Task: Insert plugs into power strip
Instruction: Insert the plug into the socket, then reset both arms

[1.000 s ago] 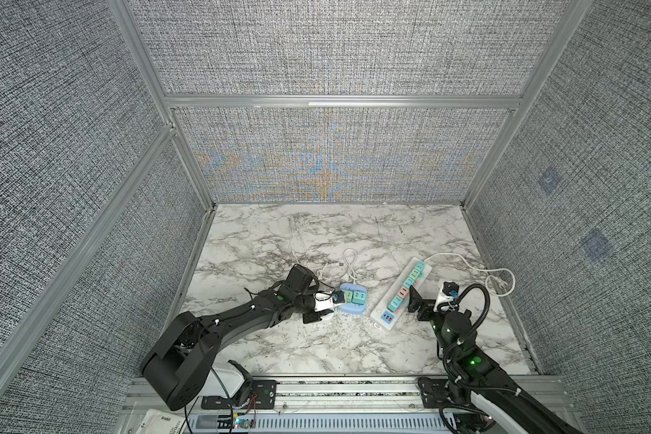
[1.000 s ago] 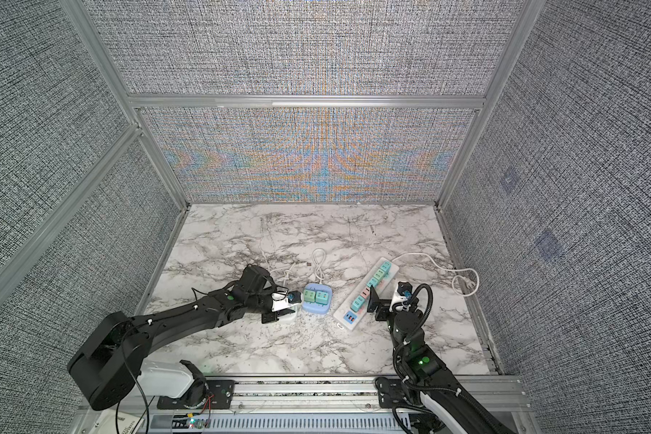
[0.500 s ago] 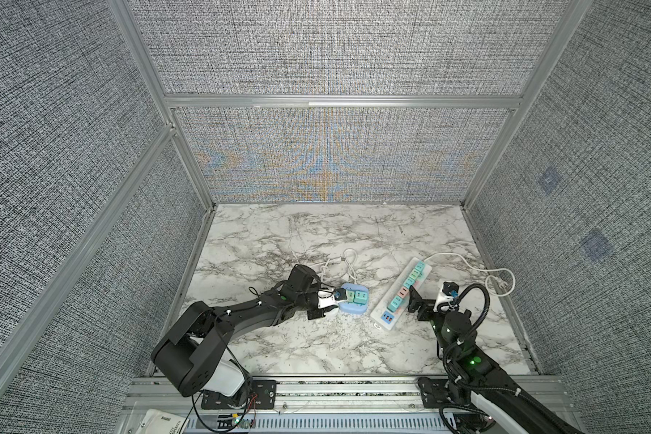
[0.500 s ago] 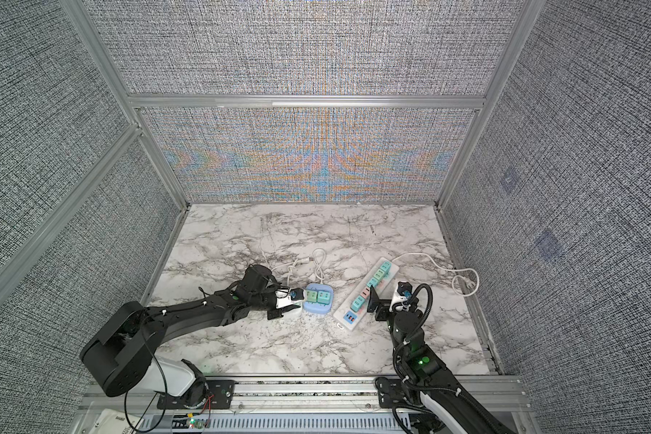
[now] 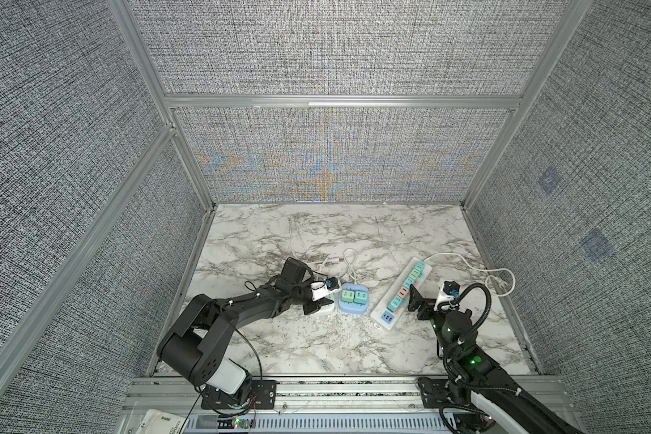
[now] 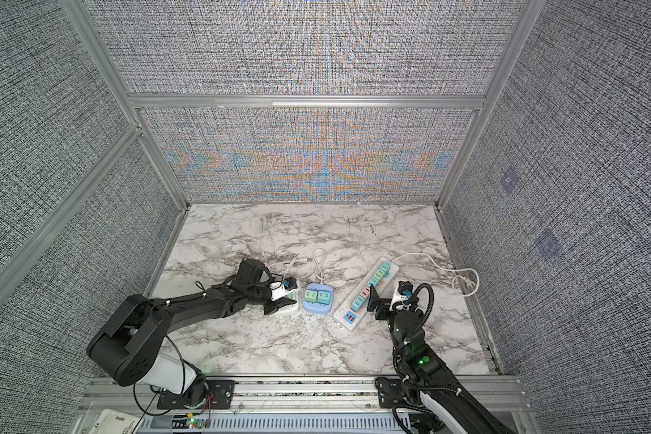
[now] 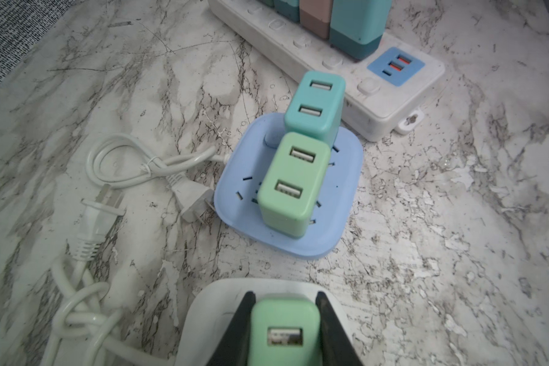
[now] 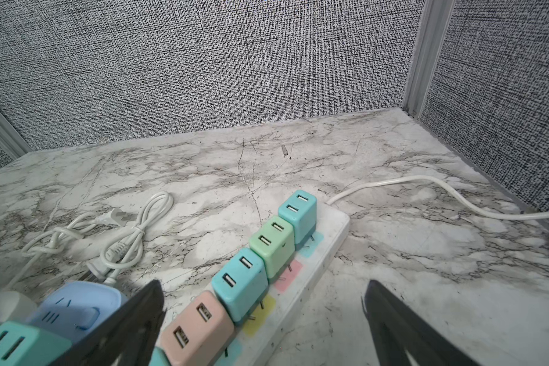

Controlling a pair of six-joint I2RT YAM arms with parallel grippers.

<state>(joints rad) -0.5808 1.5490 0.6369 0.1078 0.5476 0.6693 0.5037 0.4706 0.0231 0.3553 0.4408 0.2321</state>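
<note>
My left gripper (image 7: 285, 296) is shut on a mint green plug (image 7: 282, 332) that stands over a white square socket block (image 7: 210, 304); whether its prongs are seated is hidden. In both top views the left gripper (image 5: 322, 298) (image 6: 284, 298) sits left of a blue square socket block (image 7: 343, 177) holding a mint plug (image 7: 286, 187) and a teal plug (image 7: 314, 107). The long white power strip (image 5: 382, 319) (image 8: 327, 240) carries several plugs, among them a pink one (image 8: 197, 326). My right gripper (image 8: 263, 285) (image 5: 429, 300) is open beside the strip's near half, holding nothing.
Coiled white cords with plugs (image 7: 121, 177) (image 5: 348, 259) lie behind the two square blocks. The strip's own cord (image 5: 466, 263) loops to the right wall. Fabric walls close in three sides of the marble floor (image 5: 316, 233).
The left arm has stretched out lower, and its gripper, still shut on the mint plug, has shifted slightly toward the back wall. The right arm has not moved.
</note>
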